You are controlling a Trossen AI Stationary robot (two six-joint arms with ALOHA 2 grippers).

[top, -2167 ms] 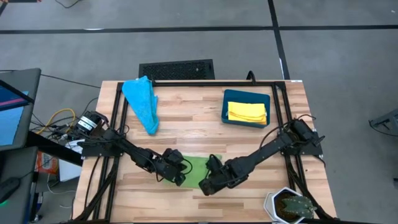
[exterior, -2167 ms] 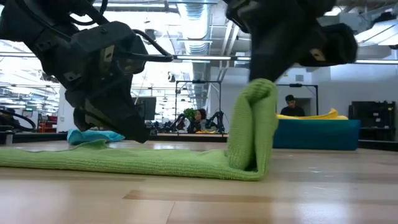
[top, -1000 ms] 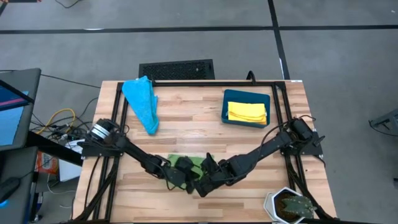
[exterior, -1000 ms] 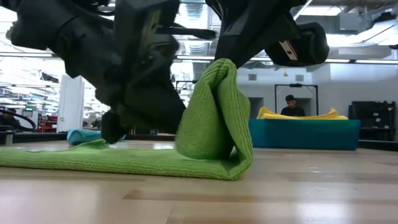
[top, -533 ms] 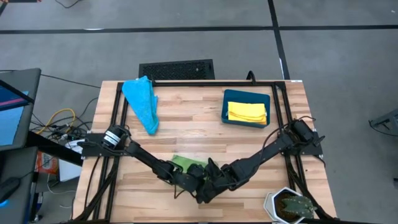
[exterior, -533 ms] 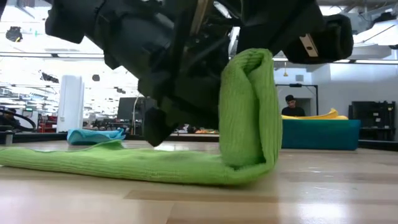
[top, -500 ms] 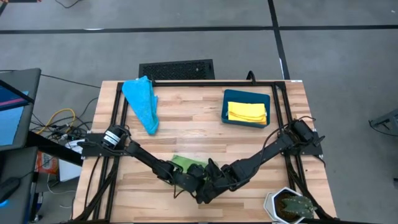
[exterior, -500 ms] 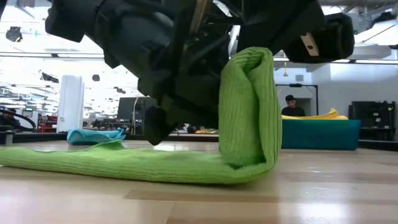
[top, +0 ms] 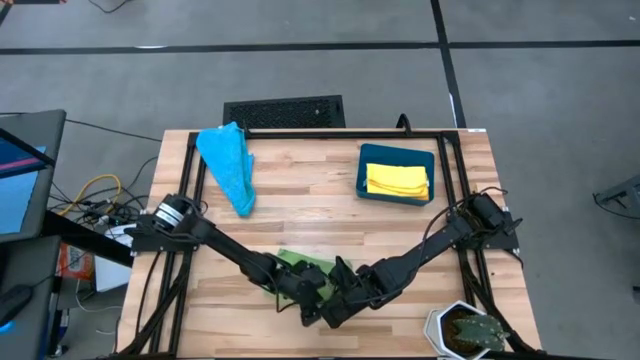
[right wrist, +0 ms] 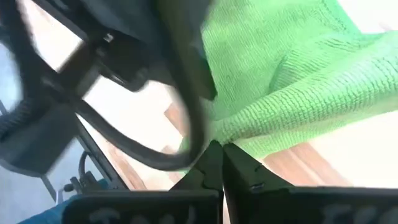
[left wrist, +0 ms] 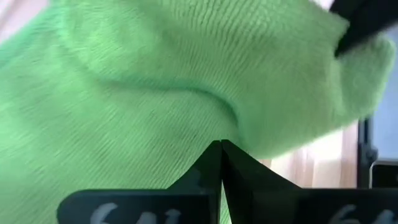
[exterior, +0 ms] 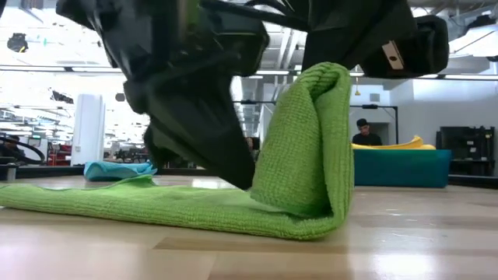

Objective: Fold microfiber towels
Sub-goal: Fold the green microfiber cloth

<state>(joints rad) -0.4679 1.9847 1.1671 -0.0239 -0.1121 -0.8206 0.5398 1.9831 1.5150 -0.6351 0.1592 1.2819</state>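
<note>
The green towel [exterior: 194,206] lies flat on the table [top: 320,200] at its front edge, well apart from the teal bin [top: 396,172]. The right gripper [top: 335,310], fingers pinched closed on one end of the green towel, holds that end raised and doubled over the flat part. The left gripper [top: 308,293], fingers closed and empty, rests against the green towel just beside the fold. The blue towel [top: 228,165] lies bunched at the far corner opposite the bin.

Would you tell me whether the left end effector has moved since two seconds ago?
Yes. In the high view the left end effector has travelled rightward over the green towel, away from the blue towel.
</note>
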